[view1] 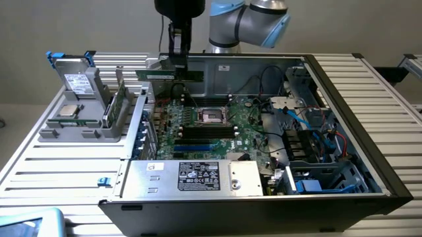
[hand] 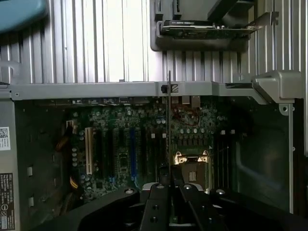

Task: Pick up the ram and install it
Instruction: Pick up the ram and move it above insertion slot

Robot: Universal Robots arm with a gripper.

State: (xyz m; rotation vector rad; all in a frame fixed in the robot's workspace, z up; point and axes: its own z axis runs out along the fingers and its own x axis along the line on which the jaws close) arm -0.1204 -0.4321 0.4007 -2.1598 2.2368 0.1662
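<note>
Computer case [view1: 264, 66]: lies open on its side, its walls close around the work area. A tilted descent could knock the stick against the rear wall.
Motherboard [view1: 245, 118]: flat on the case floor, well below the held part. A hard press off target would likely scrape its small components.
Gripper [view1: 179, 68]: hangs above the rear edge of the case, fingers pinched on the ram [view1: 157, 75], off the stick's middle. That off-centre hold could let it pivot under load.
Ram: held level in the air, clear of the board, not over its seat.
Black slots [view1: 207, 131]: narrow and close-set, just beside the socket [view1: 212, 115]. A slight skew or a reversed notch would likely jam the stick.
Socket: just beside the slots. A dropped stick might land on it.
</note>
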